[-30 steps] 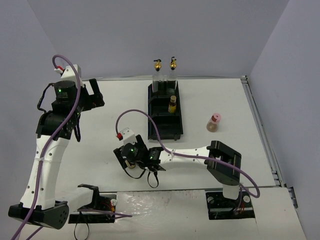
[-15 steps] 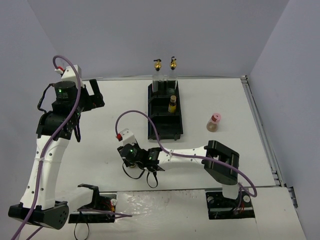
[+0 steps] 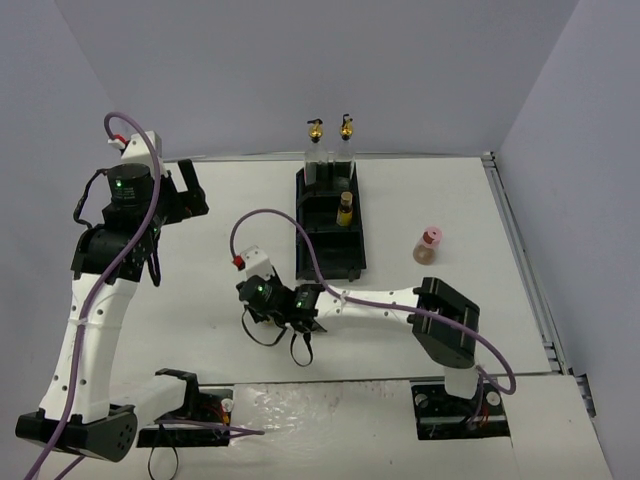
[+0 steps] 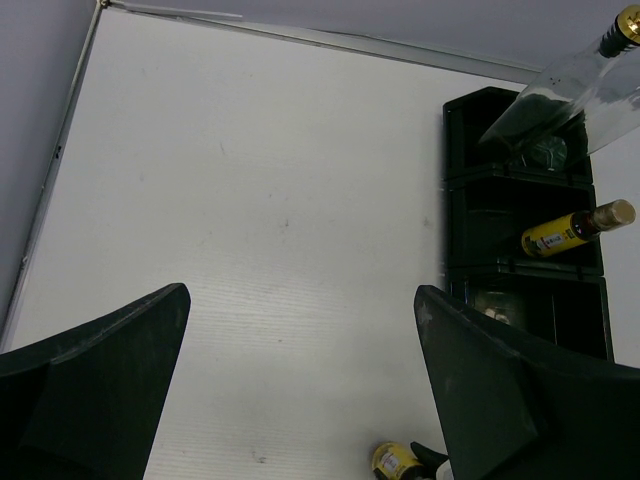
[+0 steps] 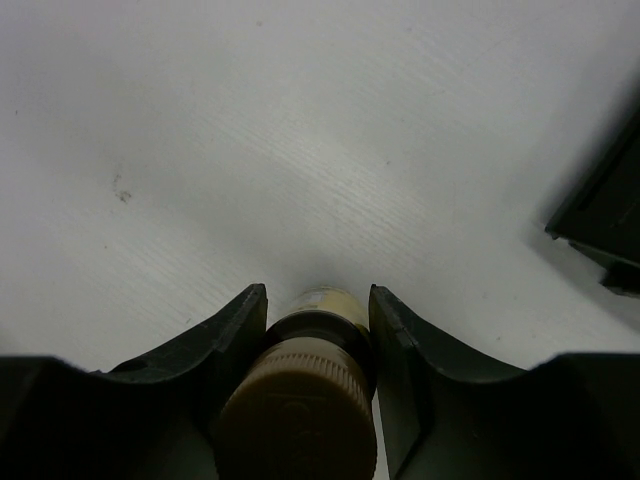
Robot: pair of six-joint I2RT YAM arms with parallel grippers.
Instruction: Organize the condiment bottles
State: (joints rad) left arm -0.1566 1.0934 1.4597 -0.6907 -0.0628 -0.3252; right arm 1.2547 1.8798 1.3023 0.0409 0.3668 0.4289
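The left gripper (image 4: 300, 290) hangs high over the left of the table (image 3: 210, 270), jaws wide and empty, well apart from every bottle.

Right of it, low near the table's middle, the right gripper (image 5: 318, 295) is clamped on a short yellow bottle (image 5: 295, 410). The fingers pinch it just below the tan cap. The cap points toward the wrist and the long axis runs out along the fingers. Whether its base touches the table I cannot tell.

The tray (image 3: 303, 235) lies near, to the right of this bottle and farther from the bases, its long axis running away from the robot. I judge the carry goes right and away, and the right arm is the nearer one.

Counted:
- Two tall bottles (image 3: 316, 130) stand at the tray's far end.
- A second yellow bottle (image 3: 345, 210) sits in the middle compartment.
- Nothing stands in the near compartment.
- One pink-capped bottle (image 3: 428, 247) stands on the table right of the tray, apart from it.
- There is one tray.
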